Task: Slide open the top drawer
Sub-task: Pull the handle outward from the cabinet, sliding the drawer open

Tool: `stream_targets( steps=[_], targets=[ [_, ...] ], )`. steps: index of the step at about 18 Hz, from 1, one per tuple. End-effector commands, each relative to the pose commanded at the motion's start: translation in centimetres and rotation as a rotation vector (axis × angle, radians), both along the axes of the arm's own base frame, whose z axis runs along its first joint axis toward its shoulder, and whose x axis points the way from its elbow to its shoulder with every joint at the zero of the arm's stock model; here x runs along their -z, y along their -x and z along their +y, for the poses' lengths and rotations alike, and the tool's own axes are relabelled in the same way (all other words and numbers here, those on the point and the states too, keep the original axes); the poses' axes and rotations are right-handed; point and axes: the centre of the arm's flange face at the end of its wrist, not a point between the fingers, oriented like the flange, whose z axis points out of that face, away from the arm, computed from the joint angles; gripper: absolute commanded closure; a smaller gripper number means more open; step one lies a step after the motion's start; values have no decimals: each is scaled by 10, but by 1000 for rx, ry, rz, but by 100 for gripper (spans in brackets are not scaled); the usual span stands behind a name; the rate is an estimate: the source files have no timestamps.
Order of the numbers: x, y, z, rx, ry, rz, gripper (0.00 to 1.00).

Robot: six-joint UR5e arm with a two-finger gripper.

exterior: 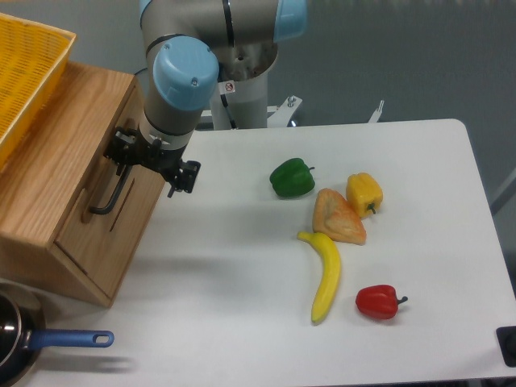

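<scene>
The top drawer is the light-wood front panel on the right face of the wooden cabinet at the table's left. Its black bar handle runs diagonally, with a thin slot just to its right. My gripper presses against the upper end of that handle and is fully open. The fingers show below the wrist. The drawer front sits close to the cabinet body.
A yellow basket rests on the cabinet. To the right lie a green pepper, yellow pepper, orange wedge, banana and red pepper. A blue-handled pan sits front left.
</scene>
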Motion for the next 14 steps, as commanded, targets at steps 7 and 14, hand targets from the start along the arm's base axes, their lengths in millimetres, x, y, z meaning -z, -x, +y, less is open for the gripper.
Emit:
stream_targets(
  steps=[7,14],
  targets=[
    [-2,13,0,-15,-6,7,0],
    [-7,40,-6,-39,-21,18,0]
  ],
)
